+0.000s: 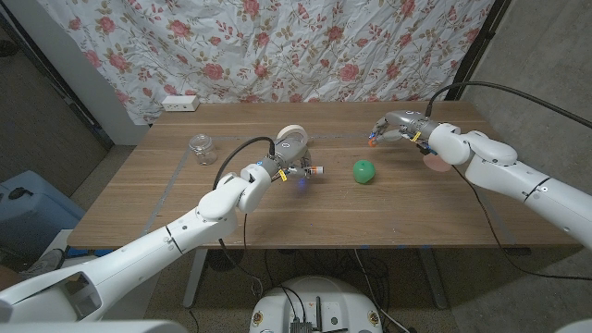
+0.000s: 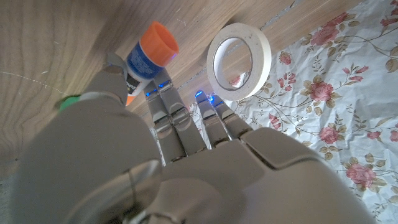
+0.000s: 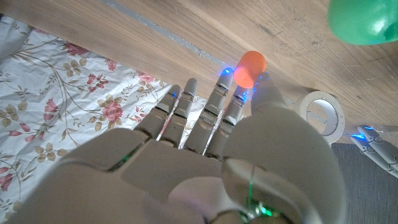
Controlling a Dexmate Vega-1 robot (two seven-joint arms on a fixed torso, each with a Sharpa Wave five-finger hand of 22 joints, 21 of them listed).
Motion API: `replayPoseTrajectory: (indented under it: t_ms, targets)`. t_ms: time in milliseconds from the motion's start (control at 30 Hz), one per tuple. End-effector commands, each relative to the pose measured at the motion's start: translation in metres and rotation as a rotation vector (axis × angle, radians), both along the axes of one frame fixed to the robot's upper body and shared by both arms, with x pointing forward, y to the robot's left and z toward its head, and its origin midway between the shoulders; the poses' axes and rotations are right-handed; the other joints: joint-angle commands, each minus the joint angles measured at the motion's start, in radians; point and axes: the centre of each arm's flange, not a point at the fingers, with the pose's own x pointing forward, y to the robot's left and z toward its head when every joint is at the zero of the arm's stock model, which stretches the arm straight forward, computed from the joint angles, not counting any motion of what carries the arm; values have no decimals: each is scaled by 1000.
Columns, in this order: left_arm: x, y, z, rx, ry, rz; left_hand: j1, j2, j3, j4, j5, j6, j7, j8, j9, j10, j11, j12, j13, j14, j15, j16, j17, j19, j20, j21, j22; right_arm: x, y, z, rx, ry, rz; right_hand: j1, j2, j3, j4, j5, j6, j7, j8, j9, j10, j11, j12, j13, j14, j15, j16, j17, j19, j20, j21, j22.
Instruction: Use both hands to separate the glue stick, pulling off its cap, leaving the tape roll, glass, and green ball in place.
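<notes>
The left hand (image 1: 285, 166) grips the white glue stick body with orange end (image 2: 148, 56) near mid-desk, beside the white tape roll (image 1: 292, 135). The right hand (image 1: 400, 129), well apart, seems to pinch the small orange cap (image 3: 251, 64) at its fingers (image 3: 219, 102). The green ball (image 1: 363, 171) lies between them on the wooden desk (image 1: 425, 208).

Wooden table (image 1: 388, 208) bearing glass (image 1: 201, 147), green ball (image 1: 363, 171), tape roll (image 1: 292, 135)
</notes>
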Motion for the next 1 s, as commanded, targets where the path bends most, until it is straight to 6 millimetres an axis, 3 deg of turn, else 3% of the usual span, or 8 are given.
replayPoseTrajectory:
  t_ms: [33, 1000]
  targets:
    - [1, 2, -8, 46, 6, 26, 34, 41, 2, 7, 5, 88, -32, 6, 9, 18, -24, 3, 2, 2, -147, -1, 1, -2, -45, 0, 5, 8, 11, -5, -76, 20, -43, -9, -5, -3, 3, 0, -4, 1, -4, 2, -5, 2, -5, 2, -2, -130, 2, 5, 10, 6, 4, 3]
    - [1, 2, -20, 79, 18, 60, 25, 39, -4, 8, 6, 78, -41, 4, 9, 4, -24, 2, 2, -5, -145, -2, 1, -17, -46, -3, 4, 27, 20, -24, -167, 60, -99, -18, -12, -9, 4, 2, -3, 2, -10, 4, -10, 2, -8, 5, 5, -130, -3, 2, 18, 9, 4, 3]
